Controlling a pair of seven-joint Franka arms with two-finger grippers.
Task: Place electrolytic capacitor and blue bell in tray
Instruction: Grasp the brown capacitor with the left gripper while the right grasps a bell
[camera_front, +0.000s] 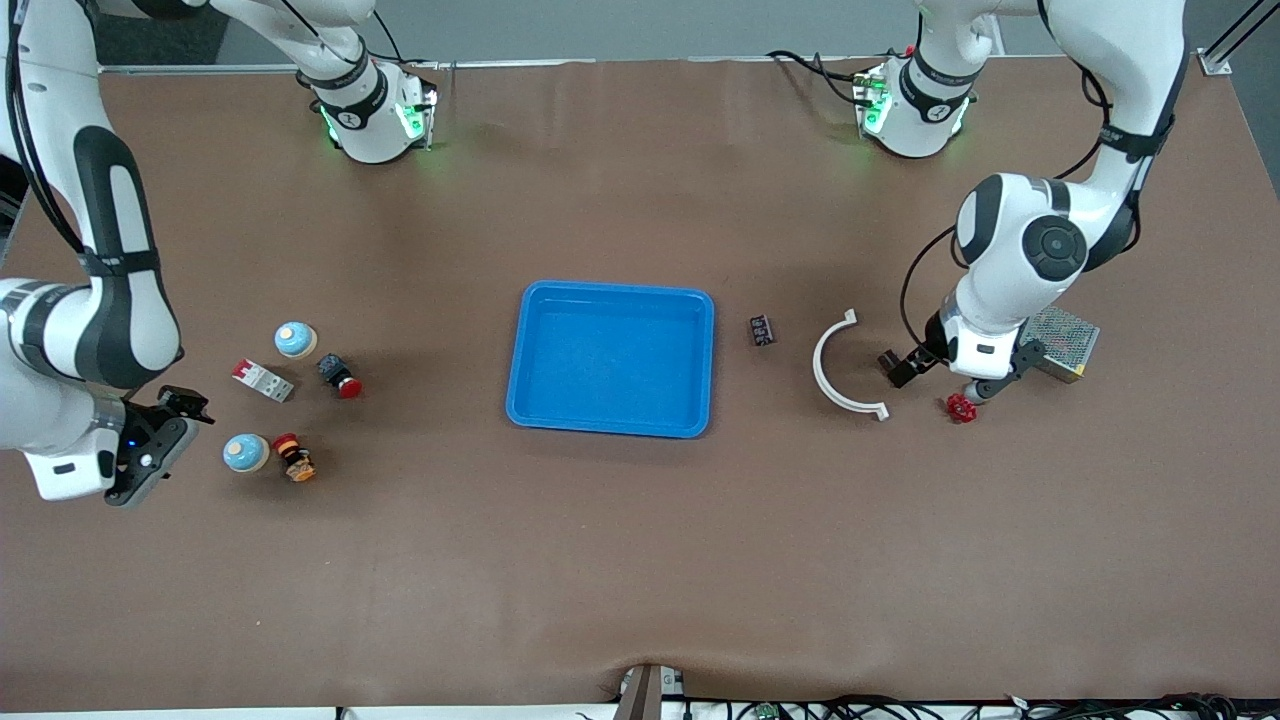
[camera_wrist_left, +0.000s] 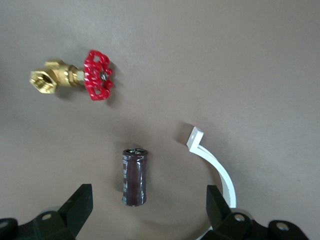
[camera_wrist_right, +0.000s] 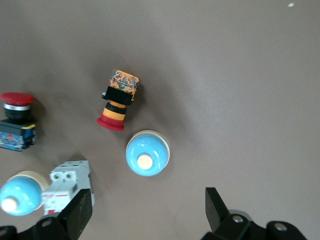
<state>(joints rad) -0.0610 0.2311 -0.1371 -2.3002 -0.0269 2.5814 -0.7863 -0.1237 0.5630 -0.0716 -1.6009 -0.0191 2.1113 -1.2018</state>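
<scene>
The blue tray (camera_front: 610, 358) lies in the middle of the table. Two blue bells with cream bases stand toward the right arm's end: one (camera_front: 246, 452) nearer the front camera, one (camera_front: 295, 340) farther. My right gripper (camera_front: 180, 415) is open beside the nearer bell, which shows just off the fingers in the right wrist view (camera_wrist_right: 147, 153); the other bell (camera_wrist_right: 19, 195) is at that view's edge. My left gripper (camera_front: 940, 380) is open over the dark brown electrolytic capacitor (camera_wrist_left: 134, 176), which lies flat just off the fingertips. The capacitor is hidden under the hand in the front view.
A red-capped yellow push button (camera_front: 294, 457), a white circuit breaker (camera_front: 262, 380) and a black button with a red cap (camera_front: 340, 375) lie by the bells. A white arc clamp (camera_front: 845, 365), a red-handled brass valve (camera_wrist_left: 75, 77), a metal mesh box (camera_front: 1058, 342) and a small black display (camera_front: 762, 330) lie near the left gripper.
</scene>
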